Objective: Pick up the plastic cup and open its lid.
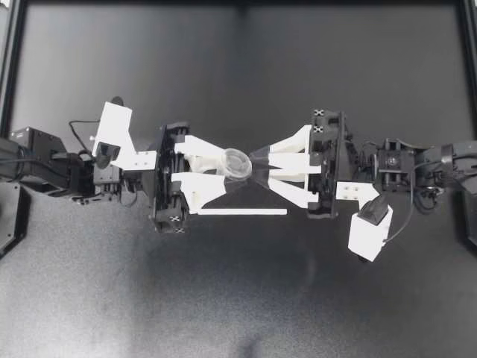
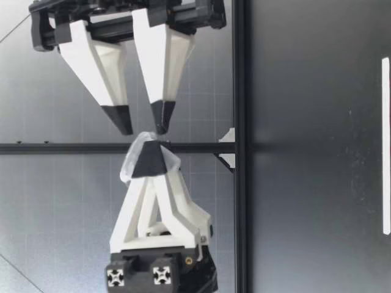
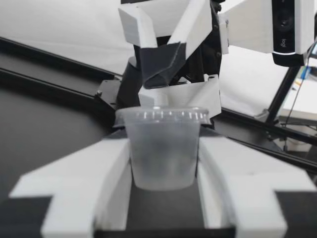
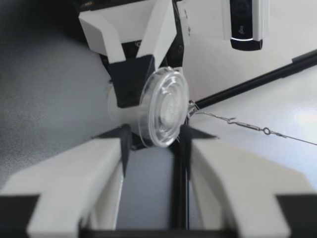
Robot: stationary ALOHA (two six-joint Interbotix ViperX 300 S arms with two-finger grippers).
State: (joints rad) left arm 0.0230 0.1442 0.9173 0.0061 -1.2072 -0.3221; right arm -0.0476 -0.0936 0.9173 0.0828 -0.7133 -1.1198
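My left gripper [image 1: 226, 171] is shut on a clear plastic cup [image 1: 238, 162] and holds it above the table, roughly upright with its lid tilted a little toward my right arm. In the left wrist view the cup [image 3: 162, 153] sits between the two white fingers, with the lid [image 3: 162, 115] seated on its rim. My right gripper [image 1: 259, 167] stands open, its black fingertips flanking the lid [image 4: 166, 106] without clamping it. In the low view the cup [image 2: 137, 160] shows at the left gripper's black tip, with my right gripper [image 2: 142, 119] just short of it.
A thin white strip [image 1: 242, 212] lies on the dark table [image 1: 238, 298] just in front of the grippers; it also shows as a white strip [image 2: 385, 146] in the low view. Black frame rails [image 1: 9, 67] border the table.
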